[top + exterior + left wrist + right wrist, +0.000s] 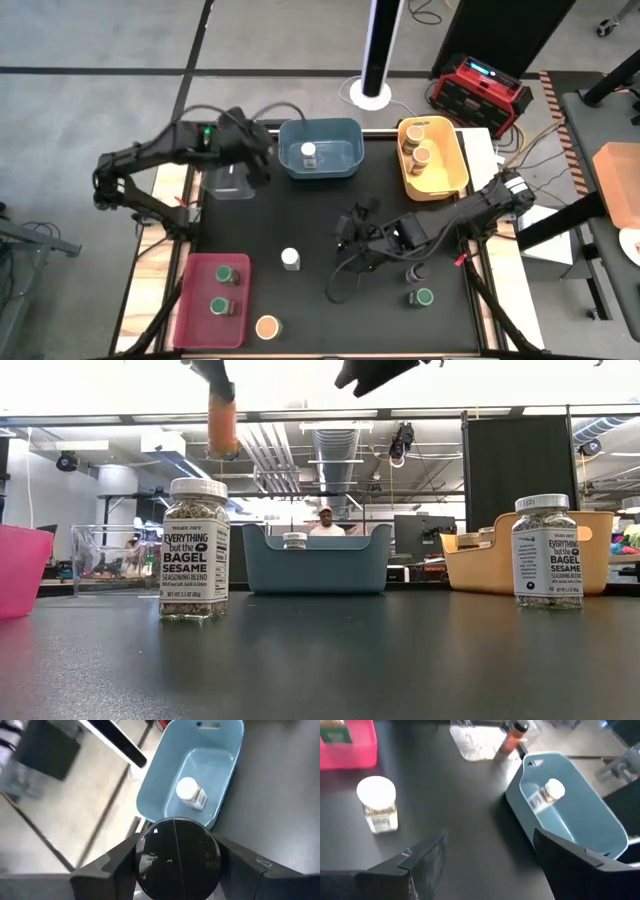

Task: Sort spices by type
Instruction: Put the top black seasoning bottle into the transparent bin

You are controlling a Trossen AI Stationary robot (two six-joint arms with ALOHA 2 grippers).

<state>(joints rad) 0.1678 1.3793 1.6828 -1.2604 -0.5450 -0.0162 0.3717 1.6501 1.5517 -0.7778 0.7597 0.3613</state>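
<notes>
My left gripper (260, 158) hangs over the table's far left, between the clear bin (228, 180) and the blue bin (320, 148), shut on a spice jar with a dark lid (177, 856) and orange contents (222, 420). My right gripper (490, 855) stands open above the table's middle (358, 232), nothing between its fingers. A white-lidded jar (290, 259) stands on its base left of it. Another white-lidded jar (191, 793) stands in the blue bin. Two green-lidded jars (225, 272) stand in the red bin, and tan-lidded jars (421, 155) in the yellow bin. My left gripper pinches the dark-lidded jar between its two fingers (117, 865), one on each side of the body just under the lid (150, 870). The fingers slant down from the table's left. The jar hangs below them, lid up, lifted clear of the table (512, 735).
A tan-lidded jar (267, 327) stands near the front edge beside the red bin (200, 320). A green-lidded jar (424, 297) and a dark one (413, 272) stand at the front right, under my right arm. The yellow bin (455, 165) sits far right.
</notes>
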